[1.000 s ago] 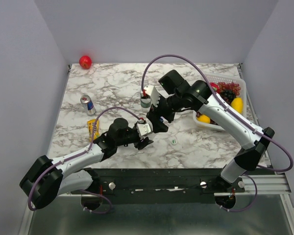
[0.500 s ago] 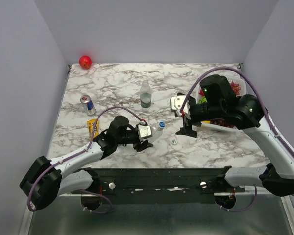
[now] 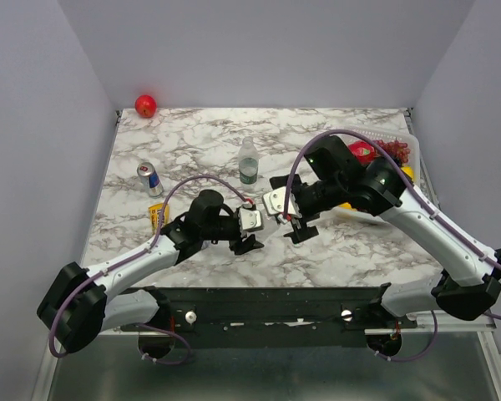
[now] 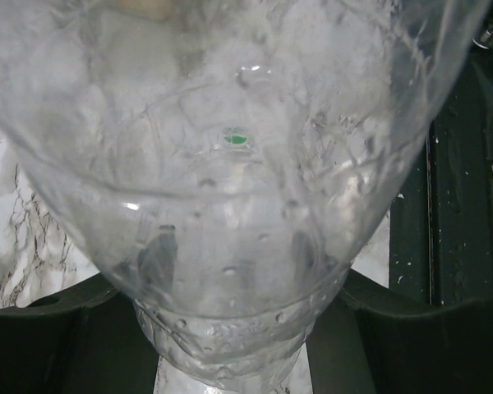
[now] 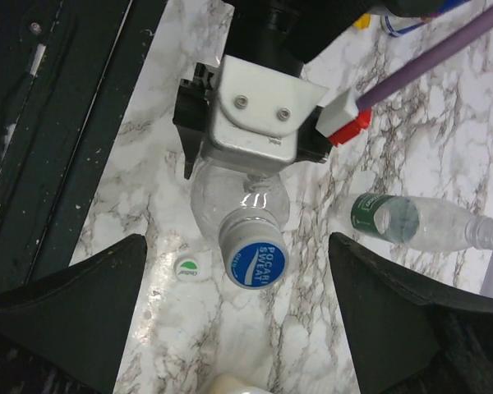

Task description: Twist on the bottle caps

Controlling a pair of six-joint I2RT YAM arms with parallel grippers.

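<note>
Round white-and-blue plastic screw cap [image 5: 253, 261] on plain clear plastic bottle [image 5: 214, 201] read "POCARI SWEAT". Dark green label band [image 5: 364, 212] on second clear bottle [image 5: 444, 226]: print was illegible.

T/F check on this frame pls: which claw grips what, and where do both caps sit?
1. The left claw is shut on the plain bottle. True.
2. The right claw is clamped on the blue and white cap. False: it is open, with its fingers on either side of the cap and gaps between.
3. The blue and white cap sits on the plain bottle's neck. True.
4. The green-marked cap is on the green-label bottle. False: it lies on the table beside the plain bottle, and the green-label bottle has no cap.
</note>
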